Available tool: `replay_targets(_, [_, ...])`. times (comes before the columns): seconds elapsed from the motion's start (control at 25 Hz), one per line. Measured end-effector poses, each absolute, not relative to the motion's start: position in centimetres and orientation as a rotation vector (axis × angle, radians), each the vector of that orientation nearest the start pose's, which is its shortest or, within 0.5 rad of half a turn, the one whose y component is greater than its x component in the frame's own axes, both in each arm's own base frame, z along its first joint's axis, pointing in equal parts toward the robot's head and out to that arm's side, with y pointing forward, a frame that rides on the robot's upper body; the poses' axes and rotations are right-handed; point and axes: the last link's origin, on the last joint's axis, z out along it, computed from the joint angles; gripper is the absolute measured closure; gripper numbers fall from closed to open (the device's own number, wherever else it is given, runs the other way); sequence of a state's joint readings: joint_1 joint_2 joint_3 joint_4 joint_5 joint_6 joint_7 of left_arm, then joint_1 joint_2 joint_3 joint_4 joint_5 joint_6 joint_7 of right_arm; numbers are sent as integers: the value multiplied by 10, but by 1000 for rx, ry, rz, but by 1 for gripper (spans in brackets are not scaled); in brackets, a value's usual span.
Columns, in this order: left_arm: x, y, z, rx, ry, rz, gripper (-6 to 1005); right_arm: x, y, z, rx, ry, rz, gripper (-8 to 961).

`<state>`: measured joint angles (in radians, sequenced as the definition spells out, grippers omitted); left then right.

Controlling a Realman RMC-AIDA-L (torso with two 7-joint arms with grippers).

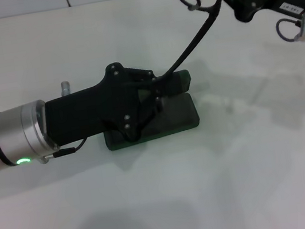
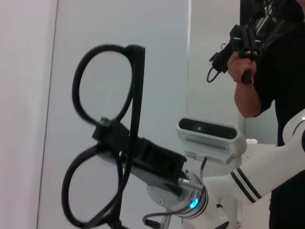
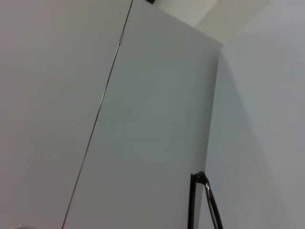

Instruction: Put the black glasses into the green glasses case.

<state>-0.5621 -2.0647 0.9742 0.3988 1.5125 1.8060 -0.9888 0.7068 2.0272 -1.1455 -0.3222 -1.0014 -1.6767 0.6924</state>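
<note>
Black glasses (image 2: pixel 102 143) clamped at bridge in right gripper (image 2: pixel 108 130); person (image 2: pixel 267 81) behind.

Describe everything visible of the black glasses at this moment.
The thin black-framed glasses have two rounded rims and look like plastic. They are off the table, clamped near the bridge by the right gripper. One long temple is unfolded, slanting down toward the dark green oblong case by the left gripper; whether it touches is hidden.
</note>
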Motion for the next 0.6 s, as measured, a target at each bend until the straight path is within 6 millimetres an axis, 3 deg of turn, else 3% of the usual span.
replay_targets(0.6, [-205, 297, -19, -2734, -140, -1343, 946, 155, 354, -13, -2424, -286, 1294, 896])
